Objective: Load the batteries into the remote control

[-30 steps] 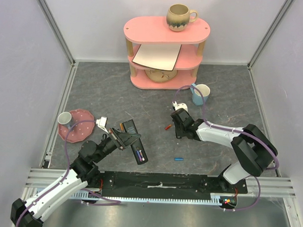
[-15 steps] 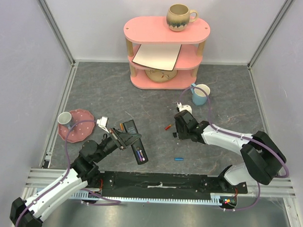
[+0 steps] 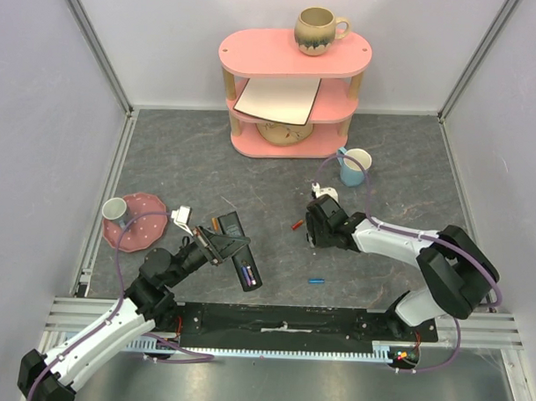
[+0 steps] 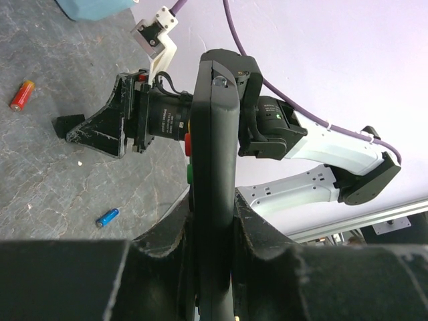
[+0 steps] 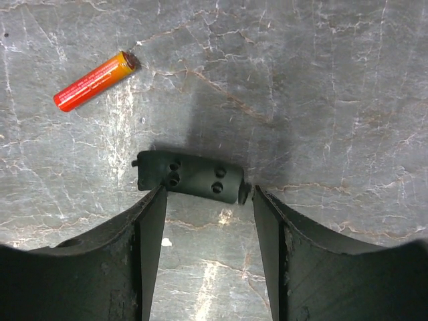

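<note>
My left gripper (image 3: 215, 245) is shut on the remote control (image 3: 237, 249), holding the slim black body edge-on between its fingers (image 4: 257, 234). Two small purple batteries (image 3: 246, 272) show in the remote's open end in the top view. My right gripper (image 5: 208, 194) stands open, low over the table. A small black cover piece (image 5: 190, 177) lies flat just beyond its fingertips, touching neither finger. A red-orange cell (image 5: 95, 81) lies loose to the upper left of that piece. In the top view the right gripper (image 3: 311, 235) sits right of the remote.
A bright blue small cylinder (image 3: 315, 280) lies near the front. A blue-and-white mug (image 3: 355, 167) stands behind the right arm. A pink plate (image 3: 144, 227) bearing a cup (image 3: 115, 209) is at the left. A pink shelf (image 3: 293, 56) with a mug (image 3: 318, 31) stands at the back.
My right gripper has gone from shut to open, leaving the black cover piece lying on the table. The left arm and the remote have not moved.
</note>
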Action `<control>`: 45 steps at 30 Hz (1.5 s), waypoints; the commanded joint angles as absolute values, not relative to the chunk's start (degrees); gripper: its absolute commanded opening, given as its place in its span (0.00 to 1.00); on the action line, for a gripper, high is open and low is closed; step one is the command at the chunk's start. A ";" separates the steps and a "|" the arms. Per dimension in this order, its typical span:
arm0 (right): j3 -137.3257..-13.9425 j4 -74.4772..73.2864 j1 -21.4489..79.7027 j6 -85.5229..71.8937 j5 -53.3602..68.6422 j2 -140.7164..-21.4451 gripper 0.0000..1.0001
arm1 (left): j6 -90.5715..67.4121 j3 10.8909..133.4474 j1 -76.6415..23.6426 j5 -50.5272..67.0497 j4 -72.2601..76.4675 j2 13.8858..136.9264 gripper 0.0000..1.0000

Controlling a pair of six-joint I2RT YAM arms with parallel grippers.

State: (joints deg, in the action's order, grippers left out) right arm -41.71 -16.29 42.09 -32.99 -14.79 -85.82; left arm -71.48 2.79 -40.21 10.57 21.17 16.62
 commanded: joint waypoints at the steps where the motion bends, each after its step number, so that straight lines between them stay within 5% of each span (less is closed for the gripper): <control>1: -43.50 -14.07 41.22 -30.94 -13.63 -87.36 0.63 | -71.46 0.00 -39.99 10.90 23.73 15.47 0.02; 13: -48.25 -11.60 40.43 -23.91 -10.90 -89.56 0.53 | -71.37 -0.97 -39.99 10.37 22.85 15.03 0.02; 22: -46.50 -13.54 40.34 -24.70 -10.73 -85.34 0.63 | -71.37 -1.05 -39.99 10.28 22.94 15.56 0.02; 38: -40.78 -13.18 40.52 -20.92 -8.79 -86.57 0.52 | -71.89 -1.23 -39.99 10.46 23.99 16.52 0.02; 45: -39.99 -13.36 40.52 -21.62 -11.25 -84.99 0.58 | -71.72 -0.97 -39.99 10.63 24.34 17.58 0.02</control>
State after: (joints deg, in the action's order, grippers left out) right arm -41.32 -12.84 40.64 -22.06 -10.17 -86.24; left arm -71.48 2.76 -40.21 10.59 21.15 17.02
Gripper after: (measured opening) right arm 0.583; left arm 0.265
